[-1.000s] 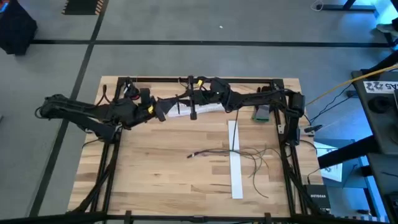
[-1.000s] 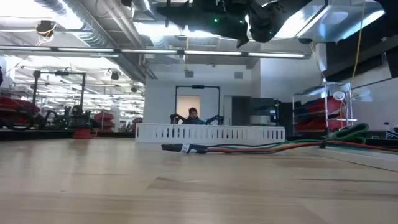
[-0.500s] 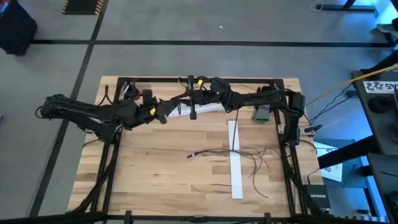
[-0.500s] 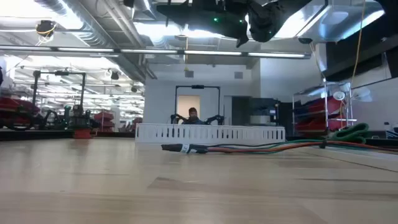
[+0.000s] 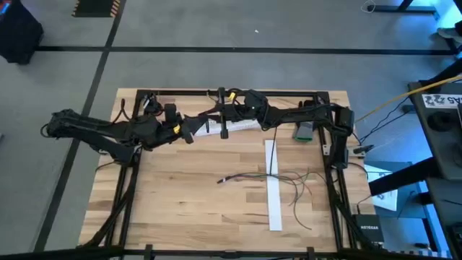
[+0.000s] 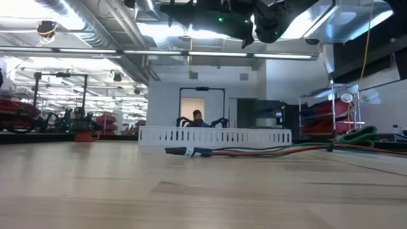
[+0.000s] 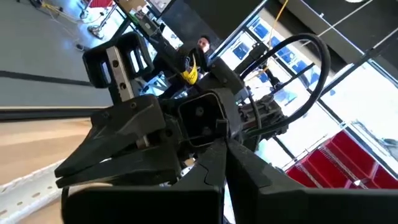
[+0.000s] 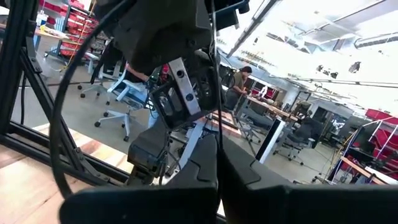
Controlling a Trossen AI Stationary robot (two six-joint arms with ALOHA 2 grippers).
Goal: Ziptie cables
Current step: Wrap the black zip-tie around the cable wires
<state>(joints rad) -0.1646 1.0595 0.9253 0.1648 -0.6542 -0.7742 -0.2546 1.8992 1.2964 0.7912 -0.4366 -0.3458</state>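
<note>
The cables (image 5: 289,184), a loose bunch of thin greenish, yellowish and dark wires, sprawl across the right-centre of the wooden table (image 5: 180,195), crossing a plain white strip (image 5: 273,189). They look light and floppy, likely to slip, so grab where the strands run together. Left gripper (image 5: 189,128) and right gripper (image 5: 224,124) hover near the far edge, fingers pressed together, holding nothing.

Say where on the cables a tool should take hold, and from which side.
Grip the cables on the gathered straight run just short of the white strip, coming straight down from above. There the wires lie together flat on the table; farther right they splay into loose curls.
</note>
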